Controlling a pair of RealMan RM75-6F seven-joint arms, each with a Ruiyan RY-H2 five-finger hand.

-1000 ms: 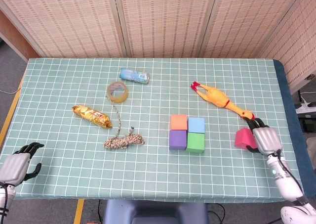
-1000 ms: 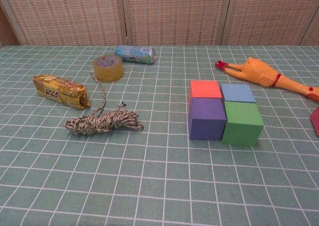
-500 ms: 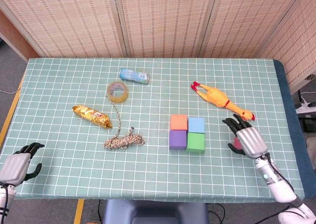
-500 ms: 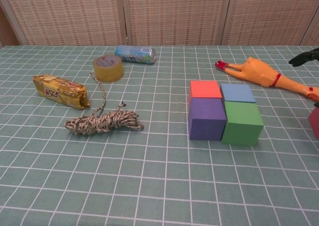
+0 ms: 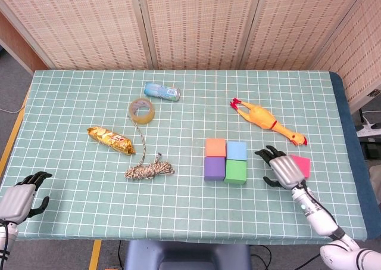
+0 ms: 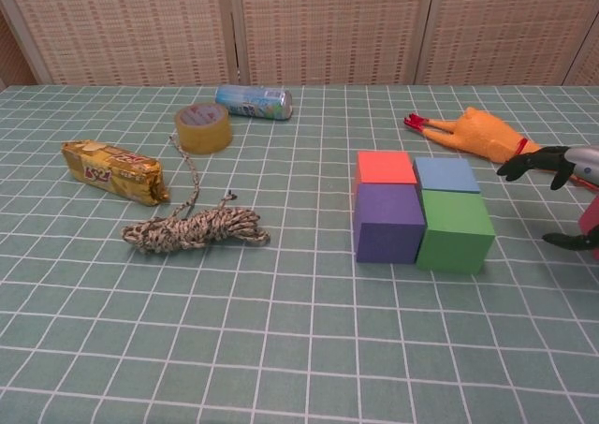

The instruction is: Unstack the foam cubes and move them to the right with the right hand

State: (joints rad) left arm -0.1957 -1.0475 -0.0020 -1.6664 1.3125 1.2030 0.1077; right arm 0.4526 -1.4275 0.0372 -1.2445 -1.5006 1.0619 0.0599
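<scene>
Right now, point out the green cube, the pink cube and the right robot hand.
green cube [image 5: 236, 171], head view, top face.
pink cube [image 5: 302, 164], head view, top face.
right robot hand [image 5: 282, 169], head view, back of the palm.

- Right hand [image 5: 282, 168]: silver-grey shell across the back, black fingers [image 5: 266, 152], mounted on a slim white forearm [image 5: 314, 211] with a small dark mark near the wrist
- The same right hand [image 6: 573, 182] in the chest view: black fingers, with a silver shell at the frame's edge
- Left hand [image 5: 19, 197]: matching silver-grey back plate and black fingers, on a pale grey wrist at the lower left corner
</scene>
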